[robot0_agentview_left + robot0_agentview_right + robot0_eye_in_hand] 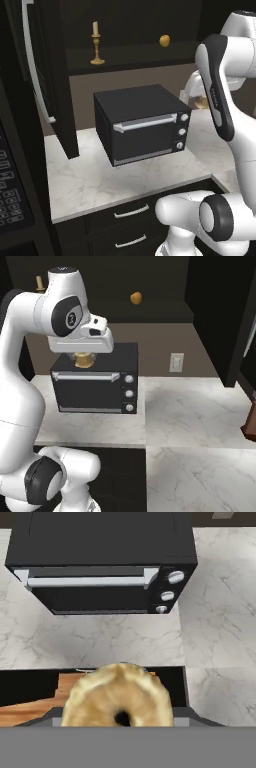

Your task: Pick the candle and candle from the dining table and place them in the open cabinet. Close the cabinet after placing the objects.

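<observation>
The short cream-yellow candle (pixel 119 701) sits close under the hand camera, its dark wick hole facing me. My gripper (pixel 84 360) is shut on it and hangs above the floor, short of the counter's front edge, in front of the toaster oven. From the left base view the gripper (pixel 200 100) is half hidden behind my forearm. The thin taper candle in its brass candlestick (pixel 96 45) stands upright on the shelf of the open cabinet (pixel 130 57). The cabinet's door (pixel 52 75) is swung out at the left. The dining table is out of view.
A black toaster oven (pixel 142 122) stands on the marble counter (pixel 95 180) under the cabinet. A round orange-yellow fruit (pixel 164 40) lies on the same shelf, right of the candlestick. Black drawers (pixel 131 212) run below the counter. A wall outlet (pixel 176 362) is behind.
</observation>
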You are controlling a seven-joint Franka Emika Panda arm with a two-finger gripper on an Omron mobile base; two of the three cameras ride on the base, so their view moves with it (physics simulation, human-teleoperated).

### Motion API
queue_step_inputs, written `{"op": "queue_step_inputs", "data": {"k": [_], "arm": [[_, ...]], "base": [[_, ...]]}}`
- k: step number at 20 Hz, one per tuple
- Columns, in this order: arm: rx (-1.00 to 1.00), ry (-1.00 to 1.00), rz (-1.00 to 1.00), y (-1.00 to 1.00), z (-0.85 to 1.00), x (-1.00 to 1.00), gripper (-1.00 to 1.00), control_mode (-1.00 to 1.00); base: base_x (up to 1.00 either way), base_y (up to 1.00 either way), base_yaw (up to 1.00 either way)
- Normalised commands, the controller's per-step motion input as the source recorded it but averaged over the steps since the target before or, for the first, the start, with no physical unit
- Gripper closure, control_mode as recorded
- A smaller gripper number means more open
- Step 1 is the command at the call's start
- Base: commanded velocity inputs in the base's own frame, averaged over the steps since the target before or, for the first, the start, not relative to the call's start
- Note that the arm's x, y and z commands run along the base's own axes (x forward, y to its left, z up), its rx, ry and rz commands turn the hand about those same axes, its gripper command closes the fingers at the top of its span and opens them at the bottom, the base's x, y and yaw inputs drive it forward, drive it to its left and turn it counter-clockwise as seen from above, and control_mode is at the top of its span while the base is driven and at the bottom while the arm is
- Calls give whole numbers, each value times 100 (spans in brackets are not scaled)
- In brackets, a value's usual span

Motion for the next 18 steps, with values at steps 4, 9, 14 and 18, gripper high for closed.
{"op": "queue_step_inputs", "data": {"k": [4,9,14,18], "arm": [[-2,-22,0,6,12,13,100,-100],[-2,-22,0,8,16,10,100,-100],[0,-6,0,4,43,7,100,-100],[0,0,1,4,54,10,100,-100]], "base": [[0,0,0],[0,0,0],[0,0,0],[0,0,0]]}}
